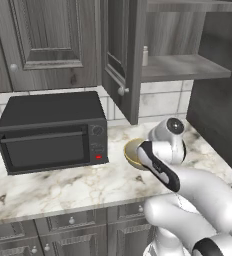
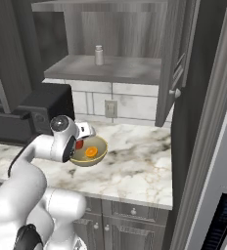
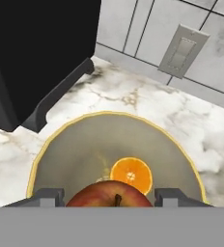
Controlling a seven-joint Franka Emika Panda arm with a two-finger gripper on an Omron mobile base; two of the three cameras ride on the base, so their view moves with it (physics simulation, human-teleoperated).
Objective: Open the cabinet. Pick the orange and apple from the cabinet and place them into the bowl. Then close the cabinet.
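The cabinet stands open, its left door swung out and its grey shelf bare of fruit. The olive-tan bowl sits on the marble counter right of the microwave, also seen as the bowl and the bowl. The orange lies inside it, seen too as the orange. My gripper hangs just over the bowl's near side, shut on the dark red apple. That apple peeks out beside the hand.
A black microwave stands left of the bowl. A small pale bottle stands on the cabinet shelf. The open right door juts out over the counter. A light switch sits behind the bowl. Drawers run below.
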